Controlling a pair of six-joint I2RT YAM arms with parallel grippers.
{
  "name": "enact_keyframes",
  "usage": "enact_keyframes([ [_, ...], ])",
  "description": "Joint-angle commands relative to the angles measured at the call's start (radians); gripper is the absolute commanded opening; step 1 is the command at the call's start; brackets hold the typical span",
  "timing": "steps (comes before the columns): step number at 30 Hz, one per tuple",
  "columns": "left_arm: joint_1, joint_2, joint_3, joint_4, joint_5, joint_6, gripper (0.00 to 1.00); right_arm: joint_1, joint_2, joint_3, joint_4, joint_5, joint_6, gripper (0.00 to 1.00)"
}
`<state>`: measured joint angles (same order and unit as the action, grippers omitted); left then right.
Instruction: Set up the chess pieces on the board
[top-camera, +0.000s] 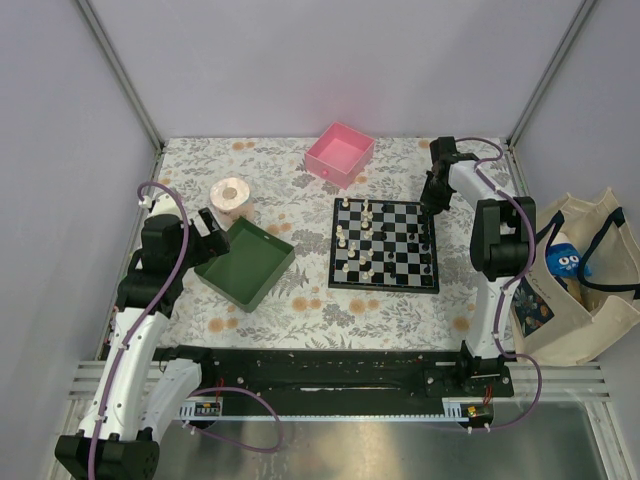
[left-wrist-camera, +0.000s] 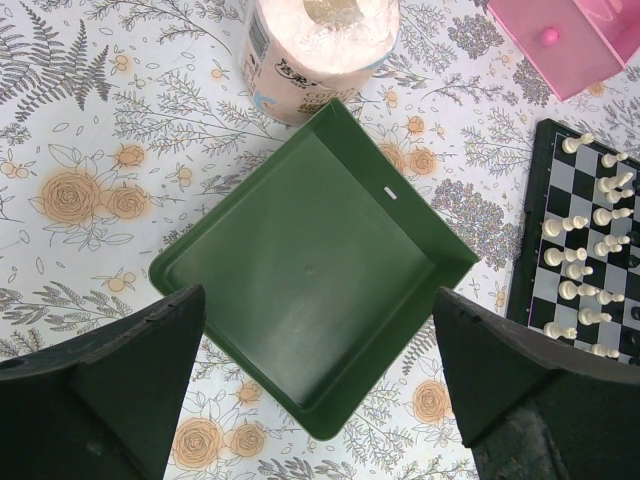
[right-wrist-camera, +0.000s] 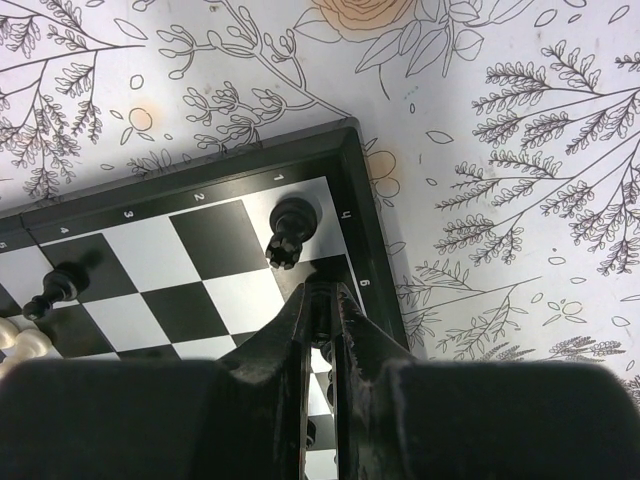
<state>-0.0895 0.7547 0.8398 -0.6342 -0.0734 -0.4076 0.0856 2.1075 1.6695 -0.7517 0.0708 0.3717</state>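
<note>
The chequered board (top-camera: 383, 287) lies right of centre. Several cream-white chess pieces (top-camera: 362, 245) stand on its left half, and a few black ones (top-camera: 430, 250) along its right edge. My right gripper (top-camera: 432, 205) is low over the board's far right corner. In the right wrist view its jaws (right-wrist-camera: 322, 300) are shut on a small black piece over the g square, next to a black rook (right-wrist-camera: 290, 228) on the corner square. A black pawn (right-wrist-camera: 55, 288) stands further left. My left gripper (left-wrist-camera: 318, 300) is open and empty above the green tray (left-wrist-camera: 300, 230).
The green tray (top-camera: 245, 263) is empty, left of the board. A toilet roll (top-camera: 232, 198) stands behind it. A pink box (top-camera: 340, 152) sits at the back. A tote bag (top-camera: 580, 280) lies off the table's right side. White pieces (left-wrist-camera: 585, 260) show at the left wrist view's right edge.
</note>
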Motion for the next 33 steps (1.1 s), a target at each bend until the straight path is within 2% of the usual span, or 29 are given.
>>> enact_keyframes([
  [1, 0.008, 0.002, -0.007, 0.044, 0.024, 0.004, 0.99, -0.006, 0.008, 0.041, 0.017, 0.023, -0.010, 0.11],
  [13, 0.011, 0.008, -0.007, 0.044, 0.026, 0.004, 0.99, -0.007, 0.002, 0.018, 0.025, 0.015, -0.013, 0.21],
  [18, 0.013, 0.009, -0.007, 0.047, 0.029, 0.004, 0.99, -0.007, -0.009, 0.010, 0.028, 0.000, -0.016, 0.33],
  [24, 0.013, 0.017, -0.007, 0.050, 0.029, 0.004, 0.99, -0.007, -0.035, 0.022, 0.022, -0.020, -0.020, 0.34],
  [33, 0.013, 0.087, 0.037, 0.070, 0.053, 0.012, 0.99, -0.009, -0.197, 0.019, -0.050, 0.015, -0.022, 0.40],
])
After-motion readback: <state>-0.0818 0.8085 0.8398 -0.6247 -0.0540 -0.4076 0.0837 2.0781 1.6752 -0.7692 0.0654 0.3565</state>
